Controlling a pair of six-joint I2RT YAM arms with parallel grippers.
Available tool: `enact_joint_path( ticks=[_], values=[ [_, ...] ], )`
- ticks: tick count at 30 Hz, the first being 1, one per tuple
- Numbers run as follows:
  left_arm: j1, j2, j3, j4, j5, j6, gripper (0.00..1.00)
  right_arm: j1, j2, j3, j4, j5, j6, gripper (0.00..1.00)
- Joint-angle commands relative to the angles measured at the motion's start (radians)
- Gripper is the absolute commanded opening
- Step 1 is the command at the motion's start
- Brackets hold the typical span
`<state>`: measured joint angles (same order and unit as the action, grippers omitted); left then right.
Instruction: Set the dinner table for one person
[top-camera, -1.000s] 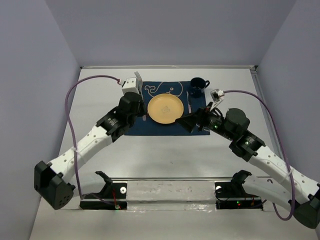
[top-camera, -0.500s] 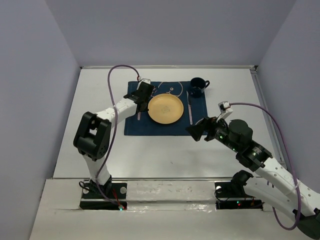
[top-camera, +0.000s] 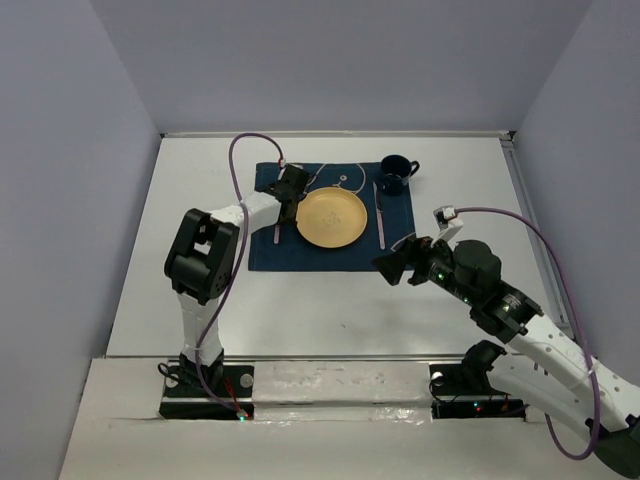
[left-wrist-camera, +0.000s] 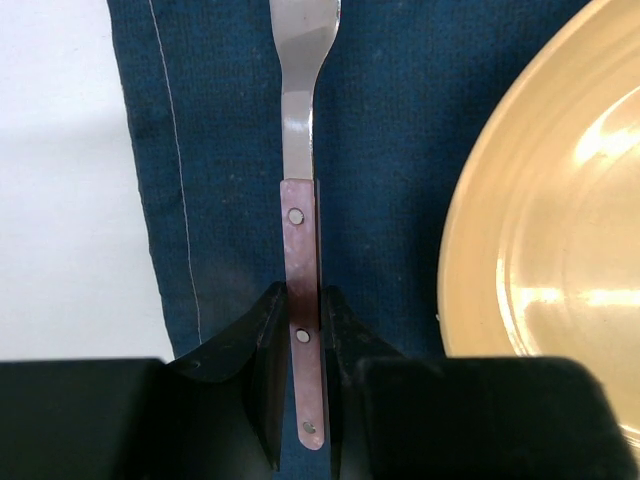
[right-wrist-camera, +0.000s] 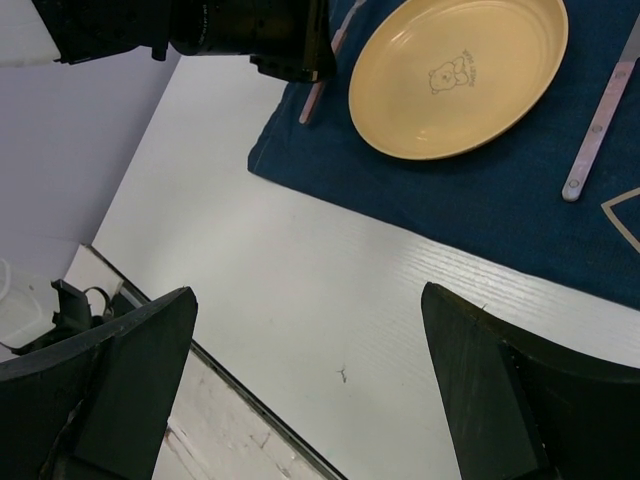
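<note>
**Fork in the left hand, lined up beside the plate**

My left gripper (left-wrist-camera: 303, 310) is nearly closed, pinching the fork (left-wrist-camera: 300, 150) by its riveted handle. The fork runs straight ahead of the fingers along the placemat (left-wrist-camera: 220, 150). The plate (left-wrist-camera: 540, 250) is just to the hand's right, and bare table (left-wrist-camera: 70, 200) lies past the cloth's edge to its left. Letting go looks next, though I can't tell if the fork lies flat. The right gripper (right-wrist-camera: 308, 300) hangs wide open and empty over the table, with the knife (right-wrist-camera: 600, 110) ahead of it.

No readable text or labels.
</note>
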<state>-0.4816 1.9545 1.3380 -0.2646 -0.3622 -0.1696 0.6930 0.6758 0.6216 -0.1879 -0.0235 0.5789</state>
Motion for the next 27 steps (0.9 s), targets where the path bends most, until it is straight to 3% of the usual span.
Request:
enact_joint_path(
  ticks=[1,13,15,16,23,24,27],
  values=[
    [0.006,-0.005,0.053,-0.019,-0.011,0.007,0.00,-0.004,0.007,0.000,0.016,0.013,-0.014,1.00],
    [0.006,0.053,0.081,-0.079,0.006,-0.021,0.01,-0.004,0.004,0.001,0.018,0.016,-0.016,1.00],
    [0.008,0.052,0.081,-0.085,-0.007,-0.024,0.18,-0.004,0.004,0.003,0.019,0.017,-0.014,1.00],
    [0.008,0.047,0.081,-0.087,-0.007,-0.027,0.35,-0.004,0.005,0.006,0.018,0.016,-0.013,1.00],
    [0.008,0.008,0.107,-0.127,-0.029,-0.045,0.83,-0.004,0.007,0.024,0.012,0.014,-0.017,1.00],
    [0.008,-0.014,0.119,-0.140,-0.034,-0.047,0.99,-0.004,0.008,0.029,0.008,0.019,-0.019,1.00],
    [0.008,-0.087,0.139,-0.153,-0.035,-0.050,0.99,-0.004,0.016,0.056,-0.013,0.019,-0.021,1.00]
  ],
)
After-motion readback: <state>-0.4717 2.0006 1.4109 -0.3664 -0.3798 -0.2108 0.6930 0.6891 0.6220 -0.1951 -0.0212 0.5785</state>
